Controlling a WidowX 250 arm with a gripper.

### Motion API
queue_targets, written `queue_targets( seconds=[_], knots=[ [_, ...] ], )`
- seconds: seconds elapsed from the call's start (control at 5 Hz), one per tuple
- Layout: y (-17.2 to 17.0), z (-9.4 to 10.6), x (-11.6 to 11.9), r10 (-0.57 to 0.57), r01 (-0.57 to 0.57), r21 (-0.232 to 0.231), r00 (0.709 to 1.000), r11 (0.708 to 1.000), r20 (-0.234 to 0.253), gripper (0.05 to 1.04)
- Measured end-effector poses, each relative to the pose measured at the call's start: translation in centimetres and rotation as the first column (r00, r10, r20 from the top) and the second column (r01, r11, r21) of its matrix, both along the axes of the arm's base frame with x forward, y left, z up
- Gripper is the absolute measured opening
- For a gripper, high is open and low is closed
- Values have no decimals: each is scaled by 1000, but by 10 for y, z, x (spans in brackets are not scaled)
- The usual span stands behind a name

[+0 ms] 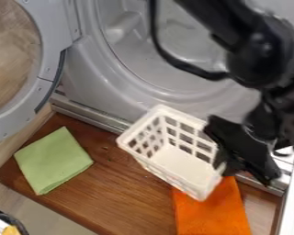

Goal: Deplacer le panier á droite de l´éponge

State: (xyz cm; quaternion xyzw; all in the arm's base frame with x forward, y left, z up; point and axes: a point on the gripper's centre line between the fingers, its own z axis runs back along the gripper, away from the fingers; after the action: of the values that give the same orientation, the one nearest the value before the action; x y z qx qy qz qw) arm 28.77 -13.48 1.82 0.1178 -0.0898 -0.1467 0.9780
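The light was soft and moderately bright. A pale sheen curved along the grey drum rim [128, 69], up and left of the claw [245, 169]; whitish glare lay on the metal rail [287, 161] just right of it.

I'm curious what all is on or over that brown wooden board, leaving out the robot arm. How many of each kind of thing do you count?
On or over the wooden board:
Cloths: 2 (green cloth, orange cloth)
Baskets: 1 (white basket)
Total: 3
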Motion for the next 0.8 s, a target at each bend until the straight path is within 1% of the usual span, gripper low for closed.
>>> queue_targets(
  seconds=[0.2,0.4,0.6,0.8],
  knots=[
    [-21,-7,-2,-49,49,4,999,999,-11,91],
    [-35,-17,-12,-89,89,8,995,996,-33,91],
    [-45,-31,-20,-110,110,-9,992,994,-65,91],
    [-47,-33,-22,-117,115,-32,990,993,-76,91]
  ],
)
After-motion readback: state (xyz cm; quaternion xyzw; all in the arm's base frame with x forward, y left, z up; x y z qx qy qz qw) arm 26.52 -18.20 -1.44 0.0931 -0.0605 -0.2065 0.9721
